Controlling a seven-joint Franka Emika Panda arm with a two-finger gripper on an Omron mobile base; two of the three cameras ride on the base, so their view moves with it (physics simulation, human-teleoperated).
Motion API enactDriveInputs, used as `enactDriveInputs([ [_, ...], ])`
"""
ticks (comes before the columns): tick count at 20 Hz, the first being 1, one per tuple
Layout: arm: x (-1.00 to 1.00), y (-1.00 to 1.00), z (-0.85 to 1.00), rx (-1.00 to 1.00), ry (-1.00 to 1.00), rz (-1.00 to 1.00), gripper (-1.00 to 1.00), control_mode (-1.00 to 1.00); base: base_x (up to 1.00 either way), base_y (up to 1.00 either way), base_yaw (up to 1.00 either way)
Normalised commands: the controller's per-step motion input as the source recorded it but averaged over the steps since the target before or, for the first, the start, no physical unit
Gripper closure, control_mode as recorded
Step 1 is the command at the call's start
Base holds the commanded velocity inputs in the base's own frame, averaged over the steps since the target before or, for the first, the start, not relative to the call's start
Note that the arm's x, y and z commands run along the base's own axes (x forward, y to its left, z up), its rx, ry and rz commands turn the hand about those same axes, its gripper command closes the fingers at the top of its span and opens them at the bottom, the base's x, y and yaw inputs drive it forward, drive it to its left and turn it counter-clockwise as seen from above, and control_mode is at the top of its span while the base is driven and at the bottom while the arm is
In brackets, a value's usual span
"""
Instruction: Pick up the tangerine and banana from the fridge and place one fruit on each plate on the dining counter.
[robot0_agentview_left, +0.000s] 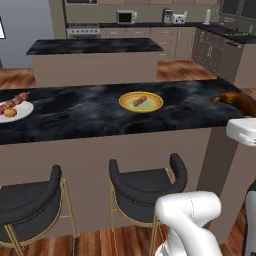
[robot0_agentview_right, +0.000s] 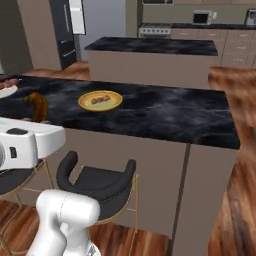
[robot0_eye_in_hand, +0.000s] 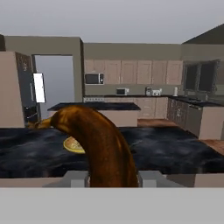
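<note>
No readable text, label, brand, number or sign is showing on anything in these kitchen views.

Yellow plate mid dining counter, white plate far left, banana far right, 2 stools below

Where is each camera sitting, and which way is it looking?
Left base view: behind the arm's left, facing the dining counter and yellow plate; white arm lower right.
Right base view: behind the arm's right, same counter; white arm lower left.
Hand view: on the hand, looking across the counter towards the kitchen wall; the pincer is shut on the banana.
All three views share the banana and yellow plate.
</note>
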Motion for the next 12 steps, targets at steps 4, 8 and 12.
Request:
enactDriveInputs([
  [4,0.00,0.00,0.00,0.00,0.00,0.00,1.00,1.00,0.79,0.88,-0.43],
  [8,0.00,0.00,0.00,0.00,0.00,0.00,1.00,1.00,0.96,0.75,-0.31],
  [12,0.25,0.07,0.00,0.01,0.04,0.00,1.00,-1.00,0.75,0.42,-0.10],
])
